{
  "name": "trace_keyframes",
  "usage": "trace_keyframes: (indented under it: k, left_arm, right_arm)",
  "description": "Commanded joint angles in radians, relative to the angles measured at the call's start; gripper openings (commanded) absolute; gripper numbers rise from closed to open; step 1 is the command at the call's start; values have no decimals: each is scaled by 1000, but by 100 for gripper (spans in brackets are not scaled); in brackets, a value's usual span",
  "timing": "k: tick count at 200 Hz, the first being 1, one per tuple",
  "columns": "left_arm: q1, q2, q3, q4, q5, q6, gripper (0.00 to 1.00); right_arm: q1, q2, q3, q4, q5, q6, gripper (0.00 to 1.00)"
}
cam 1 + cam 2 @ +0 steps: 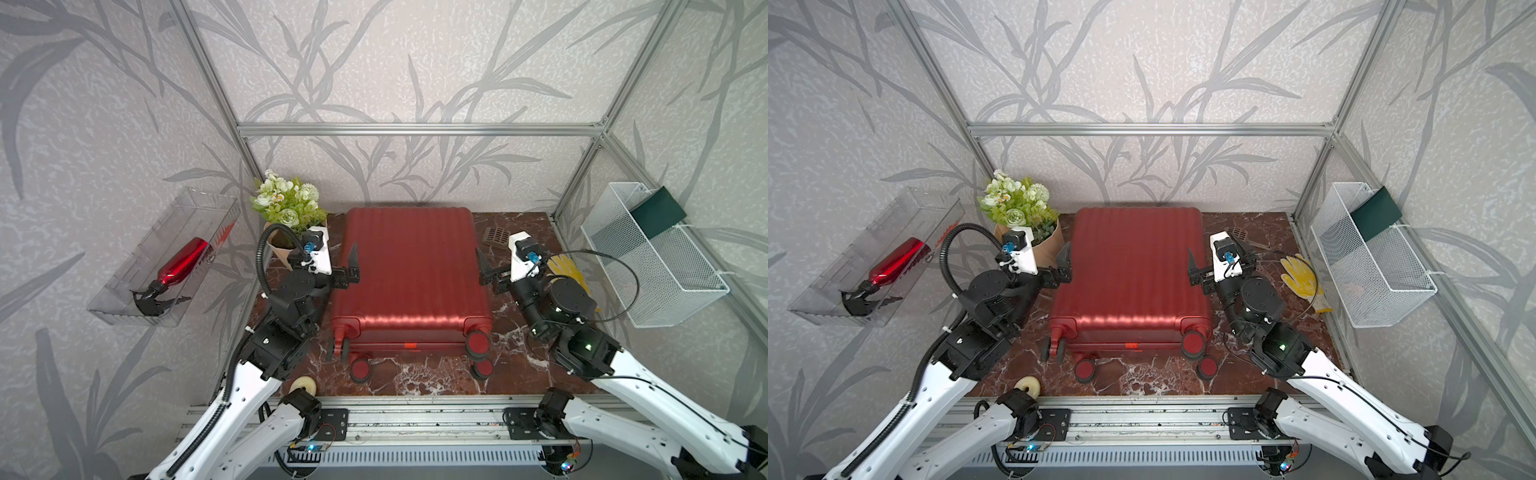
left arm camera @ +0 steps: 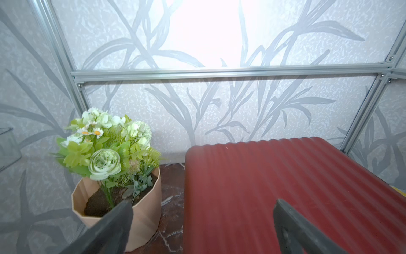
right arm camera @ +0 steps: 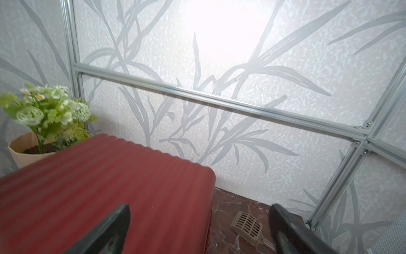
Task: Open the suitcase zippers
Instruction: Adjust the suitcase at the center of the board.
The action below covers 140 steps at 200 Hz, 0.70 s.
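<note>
The red ribbed suitcase (image 1: 409, 270) (image 1: 1133, 266) lies flat in the middle of the marble floor, shut, with its wheels toward the front. Its zippers show as a thin red seam on the front side, with an orange-red tab (image 1: 410, 344) (image 1: 1131, 344) between the wheels. My left gripper (image 1: 334, 259) (image 2: 202, 204) hovers open over the case's left edge, one finger above the shell (image 2: 274, 187) and one toward the flower pot. My right gripper (image 1: 500, 257) (image 3: 198, 207) hovers open over the right edge of the shell (image 3: 98, 187). Neither holds anything.
A beige flower pot (image 1: 286, 241) stands at the case's back left corner. A beige slotted scoop (image 1: 494, 235) and a yellow glove (image 1: 565, 270) lie to its right. A cream ring (image 1: 305, 384) sits front left. The side walls carry a clear bin with a red spray bottle (image 1: 183, 259) and a white wire basket (image 1: 656, 266).
</note>
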Motion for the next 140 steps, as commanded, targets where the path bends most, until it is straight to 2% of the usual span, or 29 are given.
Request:
trace_keyframes:
  k: [1, 11, 19, 26, 41, 52, 61, 72, 83, 101, 115, 140]
  left_arm:
    - [-4, 12, 131, -466, -40, -186, 99]
    - [-4, -14, 149, -511, -97, -285, 99]
    - [-3, -39, 163, -527, -40, -275, 99]
    - [-3, -38, 200, -581, -5, -280, 99]
    - [-1, 60, 316, -790, -48, -311, 98]
    - [0, 123, 342, -900, -49, -355, 96]
    - [3, 129, 321, -921, -27, -375, 95]
    - [13, 107, 276, -899, 21, -386, 95]
    - [47, 95, 239, -877, 74, -392, 95]
    - [163, 110, 177, -832, 260, -387, 90]
    - [245, 115, 134, -795, 378, -394, 90]
    - [266, 149, 119, -761, 498, -383, 92]
  right_arm:
    - [1, -14, 149, -496, -134, 216, 99]
    - [0, -46, 156, -489, -254, 240, 99]
    - [0, -70, 160, -493, -288, 313, 99]
    - [-2, -65, 195, -531, -367, 334, 99]
    - [-2, 68, 383, -782, -482, 379, 99]
    - [33, 181, 485, -938, -548, 398, 99]
    - [137, 231, 508, -992, -488, 414, 97]
    - [319, 258, 491, -983, -371, 433, 98]
    - [419, 292, 490, -985, -350, 473, 97]
    - [483, 336, 470, -977, -395, 555, 93]
    - [526, 368, 456, -970, -417, 605, 90]
    - [548, 389, 386, -930, -435, 668, 88]
